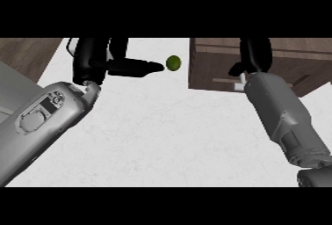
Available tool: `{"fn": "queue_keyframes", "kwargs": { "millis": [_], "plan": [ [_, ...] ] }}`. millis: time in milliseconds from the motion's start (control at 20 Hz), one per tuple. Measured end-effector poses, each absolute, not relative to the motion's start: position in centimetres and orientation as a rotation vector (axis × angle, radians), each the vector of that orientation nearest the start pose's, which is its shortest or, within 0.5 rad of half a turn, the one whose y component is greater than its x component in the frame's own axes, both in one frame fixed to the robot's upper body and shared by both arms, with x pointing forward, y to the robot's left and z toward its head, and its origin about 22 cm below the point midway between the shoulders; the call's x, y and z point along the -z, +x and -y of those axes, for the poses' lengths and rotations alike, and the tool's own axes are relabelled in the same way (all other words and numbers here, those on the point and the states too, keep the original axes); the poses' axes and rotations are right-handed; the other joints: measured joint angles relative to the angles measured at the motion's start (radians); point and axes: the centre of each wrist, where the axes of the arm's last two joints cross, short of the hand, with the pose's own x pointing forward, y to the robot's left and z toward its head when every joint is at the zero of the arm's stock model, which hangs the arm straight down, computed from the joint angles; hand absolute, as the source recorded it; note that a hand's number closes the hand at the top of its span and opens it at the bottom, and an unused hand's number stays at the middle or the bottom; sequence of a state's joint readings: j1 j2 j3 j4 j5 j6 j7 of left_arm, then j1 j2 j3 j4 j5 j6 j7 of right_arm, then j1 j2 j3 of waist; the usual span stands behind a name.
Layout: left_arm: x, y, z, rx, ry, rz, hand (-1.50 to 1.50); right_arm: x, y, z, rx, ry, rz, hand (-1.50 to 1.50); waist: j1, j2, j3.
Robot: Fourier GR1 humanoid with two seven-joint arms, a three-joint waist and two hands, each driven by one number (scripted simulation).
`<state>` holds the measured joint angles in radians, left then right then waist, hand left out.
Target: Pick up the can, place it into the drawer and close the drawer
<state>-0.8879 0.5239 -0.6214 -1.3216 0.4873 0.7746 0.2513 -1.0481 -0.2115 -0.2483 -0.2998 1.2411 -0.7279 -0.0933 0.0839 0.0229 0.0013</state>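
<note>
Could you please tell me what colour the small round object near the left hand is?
Yellow-green; the small round object shows only in the head view.

Green round fruit point(173, 63) on white counter point(168, 132)

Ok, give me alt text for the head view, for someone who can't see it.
The right robot hand reaches onto the wooden drawer unit at upper right, by its pale handle. The left robot hand is raised at upper left, a finger pointing toward a small green object on the white counter. No can is recognisable.
</note>
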Motion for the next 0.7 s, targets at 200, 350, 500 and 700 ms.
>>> {"fn": "queue_keyframes", "kwargs": {
  "millis": [200,350,500,700],
  "plan": [
    [-17.0,36.1,-15.4,0.091,0.235,1.732,-1.5,-6.5,45.1,21.7,-0.838,-1.337,1.66,-1.5,-0.005,0.002,0.001],
    [-16.3,35.6,-15.4,0.09,0.23,1.729,-1.5,-6.9,45.3,21.6,-0.805,-1.278,1.708,-1.5,-0.01,0.005,0.003],
    [-16.0,35.4,-15.9,0.089,0.232,1.723,-1.5,-7.3,45.4,21.4,-0.751,-1.201,1.751,-1.5,-0.016,0.007,0.005],
    [-15.3,35.0,-16.2,0.084,0.23,1.724,-1.5,-7.8,45.7,20.9,-0.648,-1.08,1.819,-1.5,-0.02,0.006,0.005]
  ]
}}
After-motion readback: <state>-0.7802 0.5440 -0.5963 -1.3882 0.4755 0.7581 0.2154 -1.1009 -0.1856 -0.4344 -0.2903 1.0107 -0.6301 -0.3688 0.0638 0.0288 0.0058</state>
